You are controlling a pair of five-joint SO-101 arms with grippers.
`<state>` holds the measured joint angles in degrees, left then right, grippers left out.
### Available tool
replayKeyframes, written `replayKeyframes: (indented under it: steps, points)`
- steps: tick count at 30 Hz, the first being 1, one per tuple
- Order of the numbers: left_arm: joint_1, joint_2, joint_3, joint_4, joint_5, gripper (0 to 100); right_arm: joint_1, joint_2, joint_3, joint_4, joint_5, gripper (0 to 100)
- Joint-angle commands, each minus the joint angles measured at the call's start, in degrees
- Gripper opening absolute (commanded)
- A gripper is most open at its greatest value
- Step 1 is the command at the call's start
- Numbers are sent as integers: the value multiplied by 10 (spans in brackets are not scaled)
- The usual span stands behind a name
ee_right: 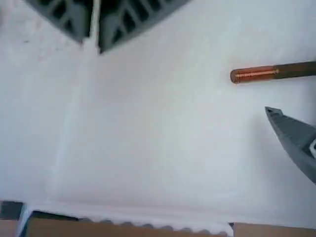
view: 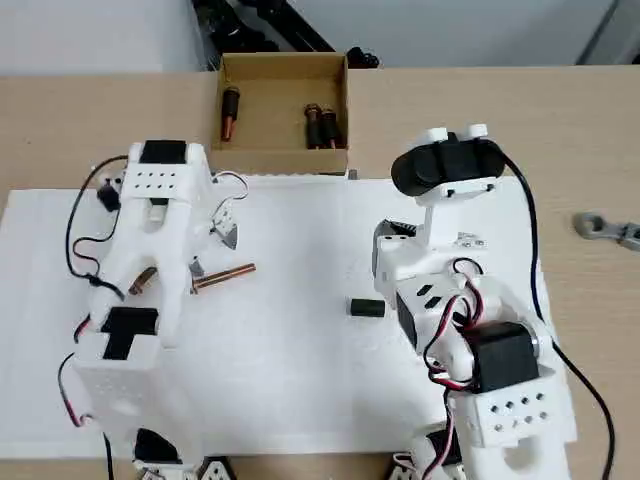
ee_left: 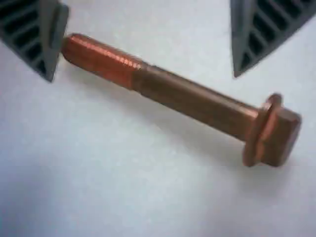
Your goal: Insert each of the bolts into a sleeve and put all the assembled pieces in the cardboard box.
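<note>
Left jaws stand wide apart on my left gripper (ee_left: 143, 74), low over the mat (ee_left: 148, 197), with a bolt (ee_left: 187, 101) lying flat between them. Its threaded end touches one fingertip (ee_left: 47, 47). Its flanged head lies out past the other fingertip and clear of it, so I read nothing as gripped. From above, a second copper piece (view: 143, 280) shows partly under the same arm, back from the jaws toward the arm's base; I cannot tell whether it is a bare bolt.

Right jaws are together with only a sliver between them, holding nothing. My right gripper (ee_right: 92, 44) hangs over bare mat. The bolt's threaded tip lies off to one side of those jaws, well apart from them.

From above, the sleeve (view: 367, 307) lies on the mat near the right jaws, not touching them, and well apart from the left jaws and the bolt. The box (view: 345, 100) stands beyond both pairs of jaws, past the mat's far edge. Three pieces (view: 320, 125) lie inside it, one alone and two side by side.
</note>
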<state>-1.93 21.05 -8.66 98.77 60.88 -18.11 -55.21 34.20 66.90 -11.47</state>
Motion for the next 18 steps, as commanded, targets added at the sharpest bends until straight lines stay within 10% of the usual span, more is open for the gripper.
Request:
replayKeyframes:
  steps: [1, 18]
  points:
    - [4, -4, 1, 17, 16, 223, 5, -9, -4, -2, -5, 6]
    - [-8, 39, 77, -58, 38, 222, 5, -6, -4, -6, -33, 6]
